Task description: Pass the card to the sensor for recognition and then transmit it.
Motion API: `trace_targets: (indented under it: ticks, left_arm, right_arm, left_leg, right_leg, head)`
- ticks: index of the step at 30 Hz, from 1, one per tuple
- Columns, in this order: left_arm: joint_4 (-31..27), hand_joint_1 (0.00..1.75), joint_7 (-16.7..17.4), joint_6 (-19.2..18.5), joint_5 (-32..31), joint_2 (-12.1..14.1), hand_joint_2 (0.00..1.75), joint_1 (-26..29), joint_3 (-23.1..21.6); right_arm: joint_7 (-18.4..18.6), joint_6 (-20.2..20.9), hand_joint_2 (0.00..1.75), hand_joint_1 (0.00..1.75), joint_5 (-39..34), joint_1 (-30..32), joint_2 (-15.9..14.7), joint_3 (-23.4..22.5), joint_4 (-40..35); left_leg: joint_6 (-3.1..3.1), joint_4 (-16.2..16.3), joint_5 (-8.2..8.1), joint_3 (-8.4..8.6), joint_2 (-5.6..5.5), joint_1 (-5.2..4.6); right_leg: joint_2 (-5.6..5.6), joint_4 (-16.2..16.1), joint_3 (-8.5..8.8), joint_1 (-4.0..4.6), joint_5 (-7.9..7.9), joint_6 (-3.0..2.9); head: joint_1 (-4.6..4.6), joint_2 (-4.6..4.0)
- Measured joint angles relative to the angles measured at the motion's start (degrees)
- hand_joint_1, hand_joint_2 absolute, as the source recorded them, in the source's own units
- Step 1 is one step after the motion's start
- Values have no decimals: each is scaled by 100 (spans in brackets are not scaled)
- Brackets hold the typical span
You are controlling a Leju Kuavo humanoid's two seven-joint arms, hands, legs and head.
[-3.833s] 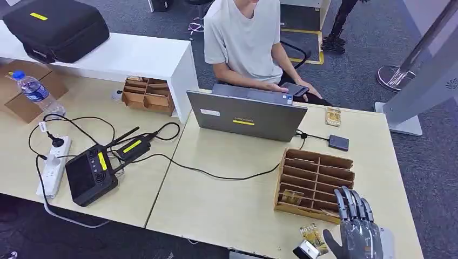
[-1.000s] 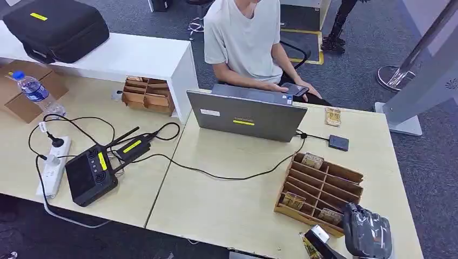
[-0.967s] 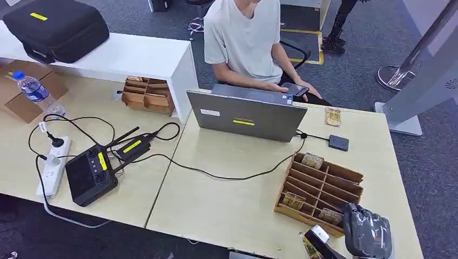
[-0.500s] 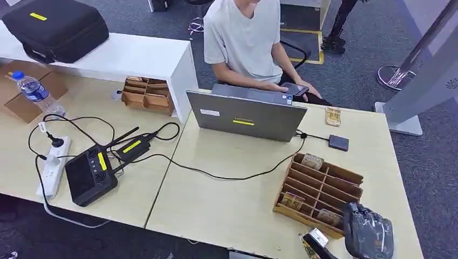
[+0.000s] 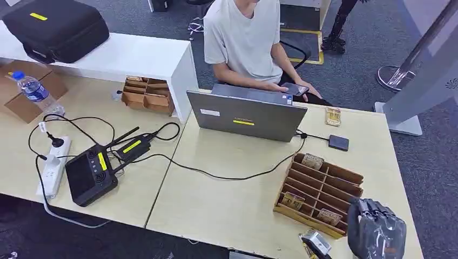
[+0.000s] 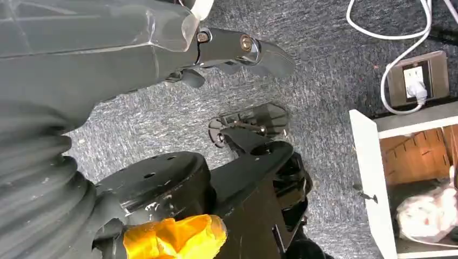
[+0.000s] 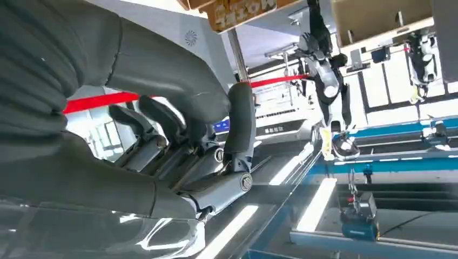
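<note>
A patterned card (image 5: 308, 252) lies at the table's near edge, mostly hidden under a white-tipped black device. My right hand (image 5: 376, 235) hovers at the near right corner, just before the wooden slotted rack (image 5: 322, 182), with its fingers curled in. In the right wrist view the curled fingers (image 7: 162, 135) and the thumb have nothing visible between them. More cards stand in the rack's slots (image 5: 312, 160) (image 5: 293, 200) (image 5: 328, 216). The small black sensor (image 5: 338, 142) sits beyond the rack, wired to the laptop. My left hand (image 6: 232, 48) hangs over the carpet, holding nothing.
A grey laptop (image 5: 246, 115) stands mid-table, with a seated person (image 5: 243, 40) behind it. Another card (image 5: 333, 116) lies at the far right edge. A cable (image 5: 216, 174) crosses the table. A controller (image 5: 89, 175), a power strip (image 5: 54, 164) and a bottle (image 5: 35, 91) lie left.
Since 3.8 s ago my right hand's fingers have curled in and the rack has turned slightly. Over the last second the hand has slid toward the near right corner.
</note>
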Motion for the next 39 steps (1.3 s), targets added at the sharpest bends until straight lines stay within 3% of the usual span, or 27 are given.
trace_targets:
  ticks: [7,26,39]
  left_arm:
    - [0,0,0,-28,-13,0,175,-1,0]
    - [0,0,0,-63,-94,0,175,-4,-2]
    - [0,0,0,-87,-164,0,175,-7,-46]
  right_arm:
    - [247,74,175,0,162,-32,39,-100,129]
    - [455,203,175,0,387,-446,39,-125,717]
    - [597,448,175,0,560,-1063,39,-72,1239]
  left_leg:
    - [0,0,0,-1,-1,0]
    - [0,0,0,-1,-1,0]
    - [-7,0,5,0,-2,1]
  right_leg:
    - [0,0,0,0,0,0]
    - [0,1,0,0,0,0]
    - [0,2,0,1,2,0]
  head:
    - [-2,0]
    - [0,0]
    - [-2,0]
